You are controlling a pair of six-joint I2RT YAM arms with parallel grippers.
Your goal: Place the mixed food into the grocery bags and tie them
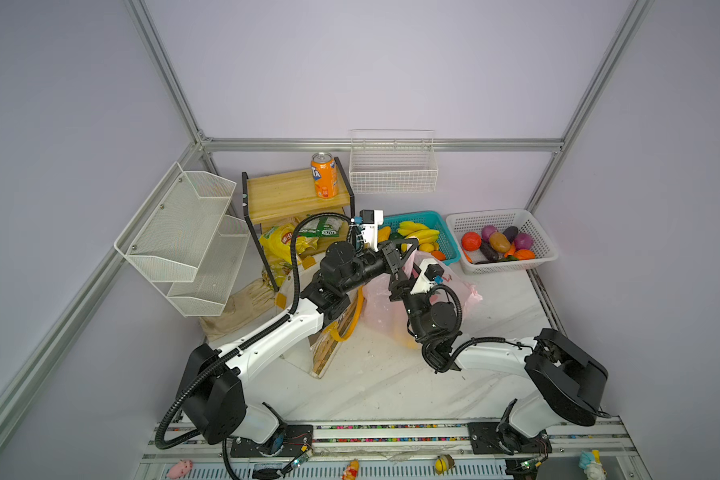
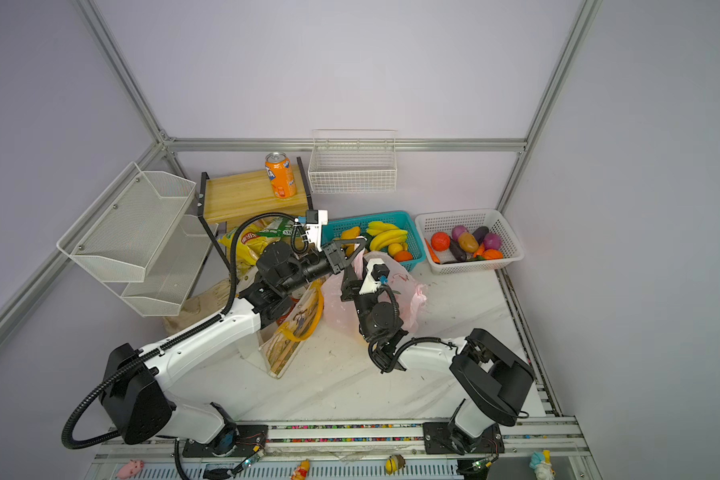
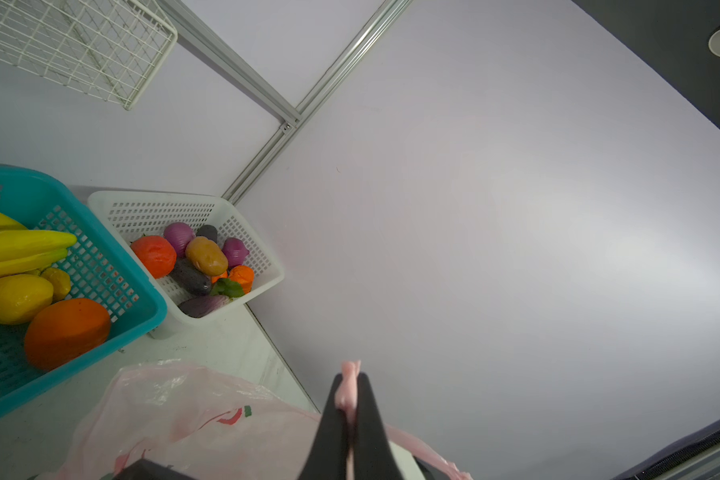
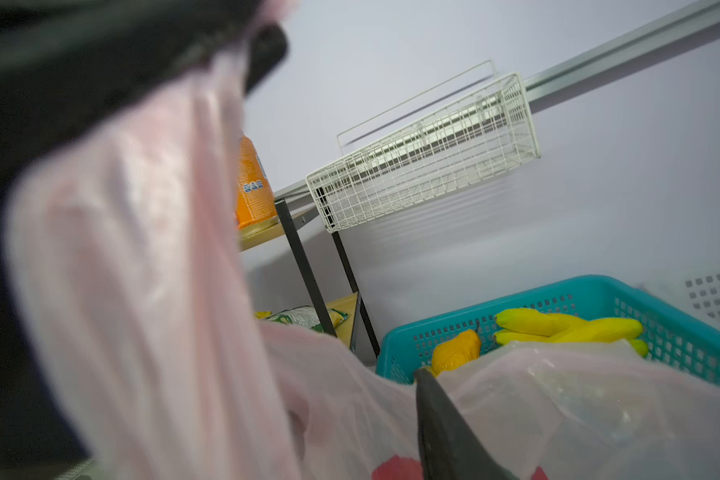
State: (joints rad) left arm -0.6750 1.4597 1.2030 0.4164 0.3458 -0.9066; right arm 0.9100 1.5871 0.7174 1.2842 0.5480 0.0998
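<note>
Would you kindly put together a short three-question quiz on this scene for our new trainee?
1. True or false: the left gripper is shut on a strip of the pink bag.
2. Choose one: the orange soda can on the wooden shelf is A) standing upright, B) lying on its side, C) crushed flat.
3. Fill in the blank: the bananas lie in the ____ basket.

Key: 1 true; 2 A; 3 teal, that is, the teal basket.
</note>
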